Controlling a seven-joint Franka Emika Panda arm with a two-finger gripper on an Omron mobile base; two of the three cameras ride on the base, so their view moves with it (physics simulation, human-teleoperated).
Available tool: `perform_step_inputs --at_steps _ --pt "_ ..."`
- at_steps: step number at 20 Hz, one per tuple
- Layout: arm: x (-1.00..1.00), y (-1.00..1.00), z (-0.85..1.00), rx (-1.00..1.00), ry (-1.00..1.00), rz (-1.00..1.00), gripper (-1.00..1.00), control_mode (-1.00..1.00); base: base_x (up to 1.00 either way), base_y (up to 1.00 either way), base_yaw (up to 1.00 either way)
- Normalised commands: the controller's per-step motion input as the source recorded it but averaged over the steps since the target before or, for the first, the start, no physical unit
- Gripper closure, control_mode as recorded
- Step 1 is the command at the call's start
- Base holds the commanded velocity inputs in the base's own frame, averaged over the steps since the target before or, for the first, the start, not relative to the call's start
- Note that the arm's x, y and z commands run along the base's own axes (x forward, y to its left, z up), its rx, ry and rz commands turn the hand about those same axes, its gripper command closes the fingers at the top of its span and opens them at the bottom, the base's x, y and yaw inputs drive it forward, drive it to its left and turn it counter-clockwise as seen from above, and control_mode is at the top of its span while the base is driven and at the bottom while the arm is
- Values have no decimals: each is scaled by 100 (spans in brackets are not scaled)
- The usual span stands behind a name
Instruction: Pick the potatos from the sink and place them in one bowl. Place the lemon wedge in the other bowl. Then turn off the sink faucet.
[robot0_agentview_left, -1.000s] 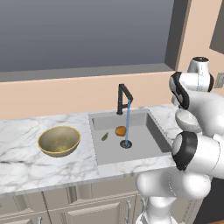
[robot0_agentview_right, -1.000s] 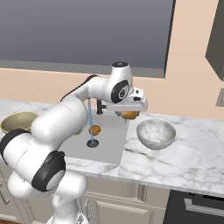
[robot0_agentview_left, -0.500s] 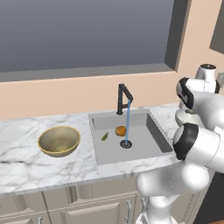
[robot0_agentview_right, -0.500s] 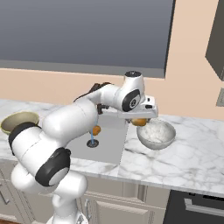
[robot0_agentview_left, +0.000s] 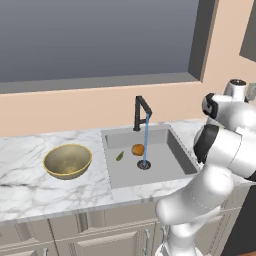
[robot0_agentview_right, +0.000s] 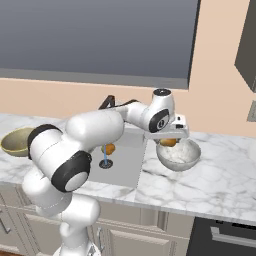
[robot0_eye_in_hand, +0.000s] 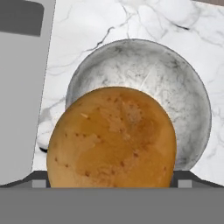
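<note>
Hovering over the silvery bowl (robot0_agentview_right: 178, 156), the claw (robot0_agentview_right: 169, 140) carries a potato (robot0_agentview_right: 168, 142) between jaws spread as wide as they go; whether that amounts to a firm pinch cannot be told, since the lump hides the tips in the hand view. Far to the claw's left stands the gold bowl (robot0_agentview_left: 67, 161), nothing visible inside it; nearer, yet also left and lower, the sink (robot0_agentview_left: 165, 167) holds the lemon wedge (robot0_agentview_left: 120, 156), the second potato (robot0_agentview_left: 138, 149) beside the drain, and a blue stream falling from the black faucet (robot0_agentview_left: 141, 112), which runs on. Directly below the claw the silvery bowl (robot0_eye_in_hand: 175, 94) lies open, its pale hollow apparently bare; the carried potato (robot0_eye_in_hand: 112, 138) sits over the rim nearest the sink rather than dead centre. The coming move appears to be a plain release straight down, perhaps after a nudge further over the hollow.
</note>
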Motion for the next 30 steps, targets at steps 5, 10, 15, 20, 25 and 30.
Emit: perform_step_inputs --at_steps 5,10,15,20,25,30 --pt "38 -40 -26 0 5 3 100 -100 0 0 0" --pt "28 -22 -25 0 7 1 100 -100 0 0 0" --pt "26 -6 -27 0 8 0 100 -100 0 0 0" --pt "15 -12 -25 0 5 0 -100 -100 0 0 0" --pt "2 -24 -4 0 1 0 -100 -100 0 0 0" --pt "0 -4 0 0 0 0 -100 -100 0 0 0"
